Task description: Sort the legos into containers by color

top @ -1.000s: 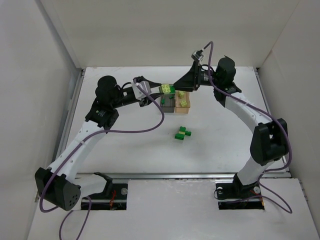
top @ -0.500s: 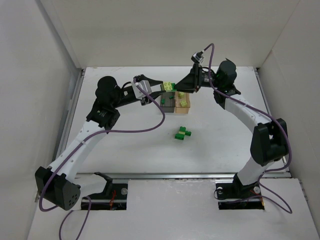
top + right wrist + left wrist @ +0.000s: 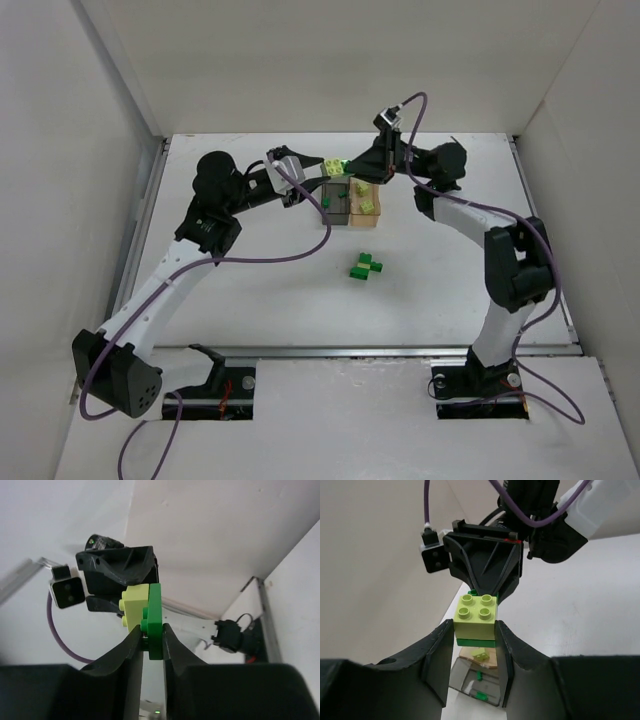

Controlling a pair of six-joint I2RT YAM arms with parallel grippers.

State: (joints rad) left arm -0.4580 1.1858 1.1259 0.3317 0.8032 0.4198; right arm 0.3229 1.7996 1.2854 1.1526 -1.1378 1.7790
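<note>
- Nearest the arm bases, a small cluster of dark green and pale yellow-green plastic bricks [image 3: 365, 268] lies on the white table [image 3: 250, 290], well apart from both claws; it sits where it sat a second ago, so these pieces are yet to be sorted.
- Just beyond stand the joined containers. The smoky dark grey translucent box [image 3: 333, 207] holds a few dark green pieces and the pale orange-tan translucent box [image 3: 368, 210] holds pale yellow-green ones; neither box has shifted.
- Above the far side of the boxes, the left gripper [image 3: 475, 632] is clamped across the pale yellow-green plastic brick [image 3: 476, 614]; its fingers flank the seam where that brick sits on the dark green plastic brick [image 3: 156, 615].
- The right gripper [image 3: 152, 635] is pinched on the protruding end of the dark green plastic brick, facing the left gripper head-on.
- Over the last second the shared stack has hardly shifted above the far side of the boxes; the right arm has folded in, its elbow coming closer to the middle and its wrist swinging leftward; the left arm has barely moved.
- The two bricks are still pressed together, with no gap showing in either wrist view. By the look of it, the pull-apart is under way but not done, and neither colour can go into its box until the stack splits.
- No brand, label or writing can be read anywhere; the brick studs are too small to make out any lettering.
</note>
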